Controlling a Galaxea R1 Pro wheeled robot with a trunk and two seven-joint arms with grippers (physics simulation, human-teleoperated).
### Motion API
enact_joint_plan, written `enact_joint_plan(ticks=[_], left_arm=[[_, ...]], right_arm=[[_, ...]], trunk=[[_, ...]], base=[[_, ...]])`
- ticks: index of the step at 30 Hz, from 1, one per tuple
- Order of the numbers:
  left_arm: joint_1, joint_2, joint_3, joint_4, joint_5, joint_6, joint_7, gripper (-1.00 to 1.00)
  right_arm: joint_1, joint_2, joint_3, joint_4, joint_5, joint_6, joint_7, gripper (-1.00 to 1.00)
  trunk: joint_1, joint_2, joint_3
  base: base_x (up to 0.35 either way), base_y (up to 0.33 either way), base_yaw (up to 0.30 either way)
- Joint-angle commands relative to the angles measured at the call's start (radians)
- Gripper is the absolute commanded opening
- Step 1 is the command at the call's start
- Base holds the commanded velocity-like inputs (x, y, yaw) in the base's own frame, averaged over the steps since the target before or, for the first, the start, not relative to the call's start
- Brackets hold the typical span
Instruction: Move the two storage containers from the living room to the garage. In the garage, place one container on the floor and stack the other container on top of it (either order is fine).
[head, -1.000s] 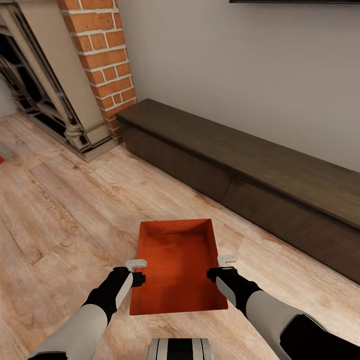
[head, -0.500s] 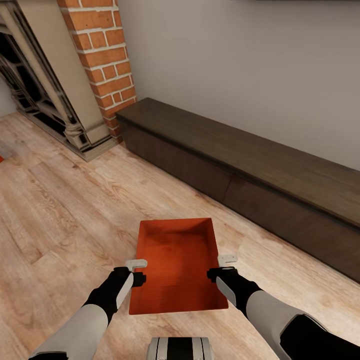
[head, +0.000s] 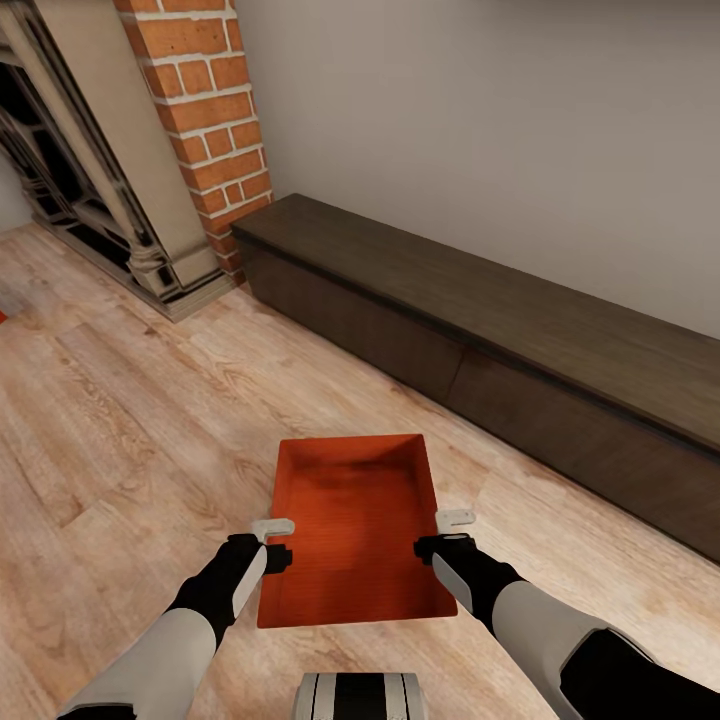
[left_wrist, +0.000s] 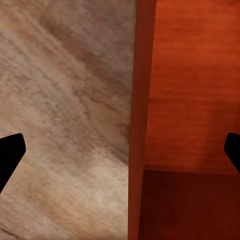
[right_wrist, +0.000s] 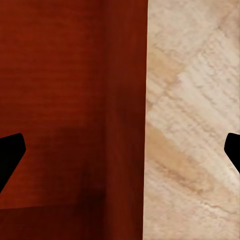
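Head view: red-orange rectangular open-topped storage container resting on light wood plank floor, between both arms; left gripper at its left wall, right gripper at its right wall. Long low dark-brown cabinet behind, red brick chimney and ornate dark fireplace at far left.
Left wrist view: black fingertips spread wide, straddling container wall, not clamped.
Right wrist view: fingertips likewise wide apart either side of wall, plank floor beyond
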Motion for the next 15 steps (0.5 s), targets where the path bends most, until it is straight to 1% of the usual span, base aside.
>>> enact_joint_plan(ticks=[1, 15], left_arm=[[0.0, -0.001, 0.004, -0.002, 0.005, 0.004, 0.004, 1.0], [0.0, -0.006, 0.002, -0.002, 0.005, 0.011, 0.001, 1.0]], right_arm=[[0.0, -0.001, 0.008, -0.002, -0.007, 0.006, -0.007, 1.0], [-0.001, -0.001, 0.008, -0.002, -0.007, 0.006, -0.007, 1.0]], trunk=[[0.0, 0.0, -0.001], [0.0, 0.0, -0.001]], base=[[0.0, 0.0, 0.0], [0.0, 0.0, 0.0]])
